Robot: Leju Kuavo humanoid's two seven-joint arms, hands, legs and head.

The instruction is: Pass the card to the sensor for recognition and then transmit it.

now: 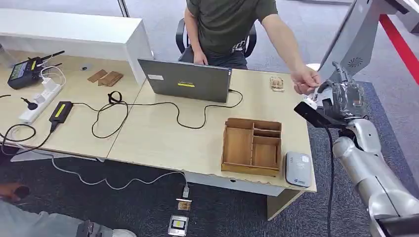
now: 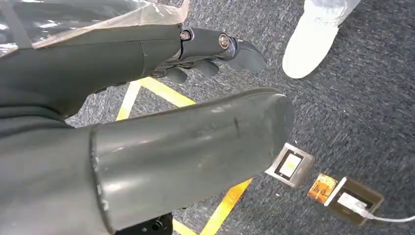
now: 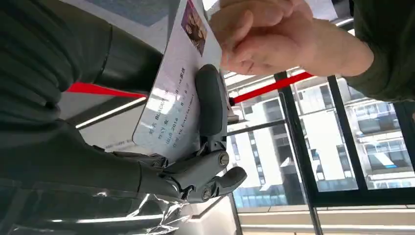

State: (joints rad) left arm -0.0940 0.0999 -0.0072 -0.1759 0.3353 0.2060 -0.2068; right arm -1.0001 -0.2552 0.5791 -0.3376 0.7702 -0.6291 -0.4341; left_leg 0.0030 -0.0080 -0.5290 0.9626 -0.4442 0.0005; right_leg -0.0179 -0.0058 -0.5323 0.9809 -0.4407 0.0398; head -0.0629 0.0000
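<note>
The white card [image 3: 173, 100], printed with text and a small photo, is pinched by my right hand [image 3: 147, 161]; one dark finger [image 3: 210, 105] lies across its face. A person's hand [image 3: 264, 39] grips the card's far end. In the head view my right hand [image 1: 341, 101] is raised beyond the table's right edge, the card [image 1: 310, 103] pokes out toward the person's hand [image 1: 305, 79]. The grey card sensor [image 1: 297, 169] lies on the table's front right corner, well below the card. My left hand [image 2: 147, 58] hangs over the floor, holding nothing, fingers loosely extended.
A wooden compartment tray [image 1: 252, 146] sits beside the sensor. A laptop [image 1: 185, 79], black cables [image 1: 148, 111], a power strip [image 1: 42, 101] and a controller [image 1: 24, 73] occupy the table. The seated person [image 1: 225, 24] is behind it. Small devices [image 2: 291, 164] and a shoe [image 2: 313, 39] are on the floor.
</note>
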